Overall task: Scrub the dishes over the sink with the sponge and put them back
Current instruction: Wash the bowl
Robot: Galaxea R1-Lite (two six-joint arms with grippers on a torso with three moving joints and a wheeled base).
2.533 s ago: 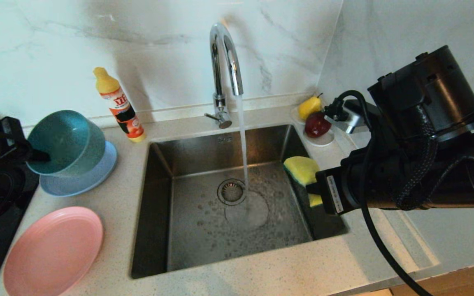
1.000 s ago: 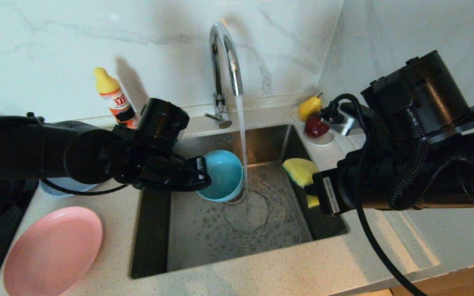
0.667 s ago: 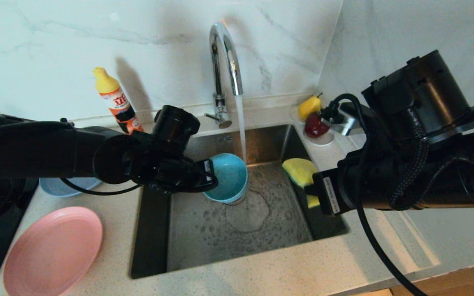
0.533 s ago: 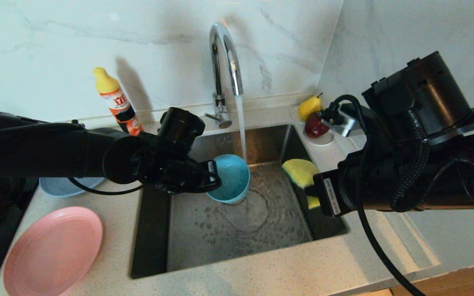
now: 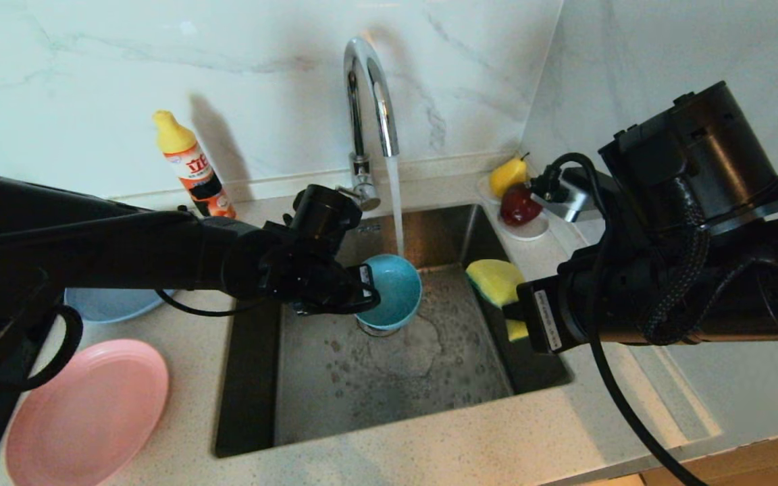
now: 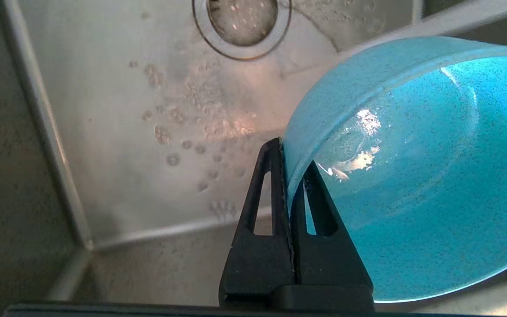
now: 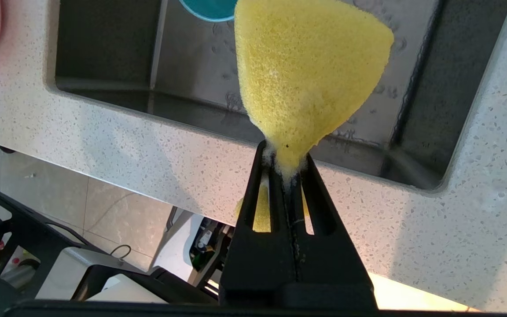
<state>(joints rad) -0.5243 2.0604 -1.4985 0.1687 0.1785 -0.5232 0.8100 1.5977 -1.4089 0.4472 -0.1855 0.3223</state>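
While water runs from the tap [image 5: 370, 94], the left gripper [image 6: 292, 176] is pinched tight on the rim of the teal bowl [image 5: 390, 290], holding it tilted over the sink [image 5: 254, 405] drain. Just beside it, the right gripper [image 7: 286, 169] squeezes the sponge [image 7: 308, 70] above the sink's right side. With only a thin edge clamped, a hard scrub could twist the wet bowl loose.

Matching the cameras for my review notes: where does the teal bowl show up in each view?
Head view: teal bowl at centre, over the sink just in front of the tap's stream, pinched by the left gripper.
Left wrist view: bowl fills the right side.
Right wrist view: a sliver at the top edge.
Shared landmark: the sink.
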